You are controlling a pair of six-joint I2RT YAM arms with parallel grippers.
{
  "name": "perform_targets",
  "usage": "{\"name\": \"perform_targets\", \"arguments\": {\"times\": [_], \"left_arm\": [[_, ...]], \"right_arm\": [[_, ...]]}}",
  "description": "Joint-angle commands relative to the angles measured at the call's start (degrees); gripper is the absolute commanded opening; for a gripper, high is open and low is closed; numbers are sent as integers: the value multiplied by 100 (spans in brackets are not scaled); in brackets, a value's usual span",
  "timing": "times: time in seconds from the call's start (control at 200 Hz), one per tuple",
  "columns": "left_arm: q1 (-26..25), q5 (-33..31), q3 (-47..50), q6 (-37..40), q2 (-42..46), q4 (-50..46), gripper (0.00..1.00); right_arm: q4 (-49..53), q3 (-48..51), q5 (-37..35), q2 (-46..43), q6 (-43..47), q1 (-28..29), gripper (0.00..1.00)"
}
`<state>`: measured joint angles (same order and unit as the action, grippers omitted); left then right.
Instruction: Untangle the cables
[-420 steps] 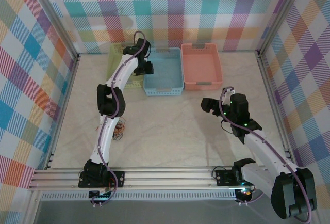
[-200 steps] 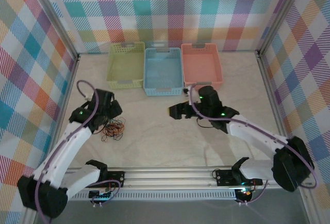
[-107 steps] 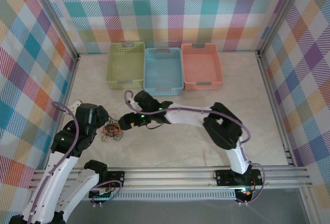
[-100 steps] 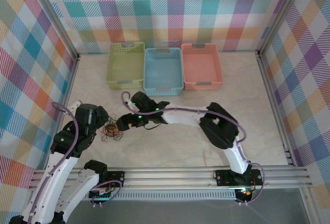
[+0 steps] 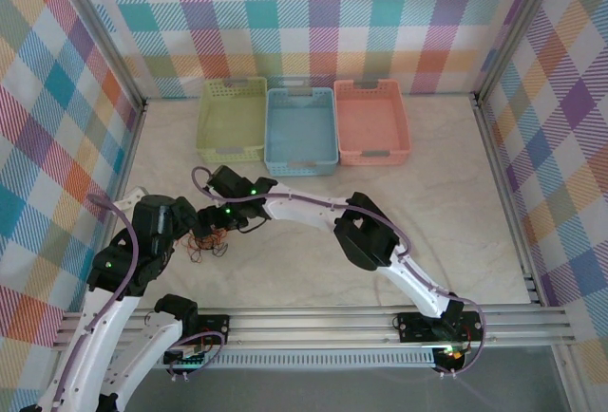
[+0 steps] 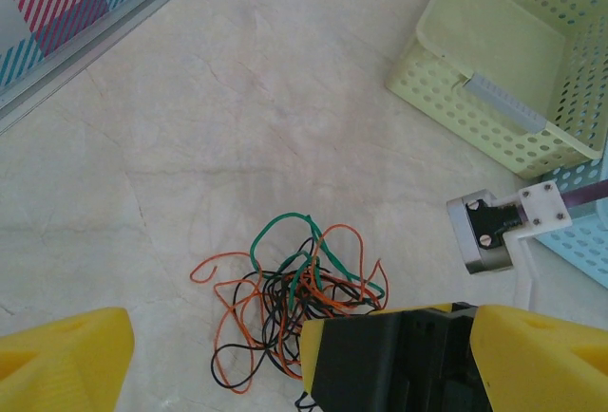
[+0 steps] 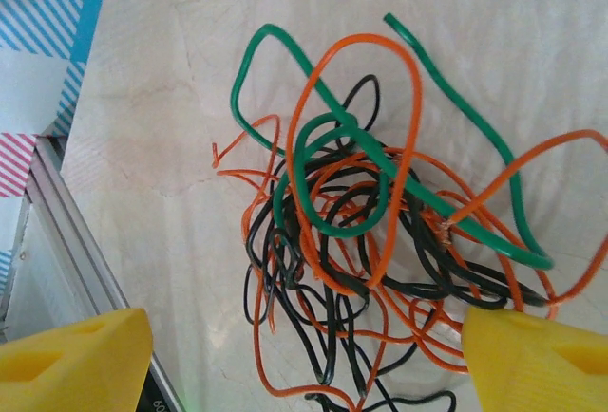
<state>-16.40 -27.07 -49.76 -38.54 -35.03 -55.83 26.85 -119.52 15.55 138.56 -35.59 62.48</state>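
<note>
**Though knotted at the core, light and limp enough to tease apart by the outer loops**

Lying flat on the tabletop (image 6: pixel 190 99) at the near left, well short of the lime basket (image 6: pixel 513 61): the cables (image 7: pixel 370 213), one loose snarl of orange, black and green strands. Beside the snarl, spread wide and gripping nothing, the left tool (image 6: pixel 285 374). Directly above it, likewise spread wide and empty, the right tool (image 7: pixel 306 365).

Judged very light, thin and floppy, with no stiffness to push against. Likely to drag the whole heap along under a single tug. Probably smooth-sheathed, so apt to slip from a shallow pinch. Best taken at a loop standing clear of the core: the green arc at the upper left in the right wrist view, or the tall orange loop crossing it. Pin the heap with one tool and draw with the other.

No single long axis to the heap: roughly round, a shade wider than deep in the left wrist view. On top, a green strand running from upper left to lower right in the right wrist view, with one free end pointing toward the top edge. At the left side, an orange free end pointing outward.
</note>
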Motion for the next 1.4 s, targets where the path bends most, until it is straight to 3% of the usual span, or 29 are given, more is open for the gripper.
{"name": "perform_targets", "arguments": {"times": [0.0,0.26,0.65,0.865,0.975,1.2,1.395], "left_arm": [[58,0,-14,33,60,-62,92],[80,95,426,-395,-583,245,92],[1038,1997,677,-367,-2913,957,96],[1156,2281,664,-248,-3783,1184,98],[1155,2688,635,-113,-4229,1344,97],[1047,3116,519,37,-4857,1572,87],[185,2955,28,-118,-5263,1585,74]], "right_arm": [[629,-282,-148,157,-52,-8,85],[707,163,-529,-259,114,-12,85],[-439,3804,-1092,-2981,251,-444,85],[-1156,5285,-986,-4453,479,-890,86],[-1559,5845,-747,-5076,627,-1100,86],[-1651,6482,-1104,-6046,1068,-1261,88],[-1935,7039,-1247,-6749,1143,-1556,88]]}}
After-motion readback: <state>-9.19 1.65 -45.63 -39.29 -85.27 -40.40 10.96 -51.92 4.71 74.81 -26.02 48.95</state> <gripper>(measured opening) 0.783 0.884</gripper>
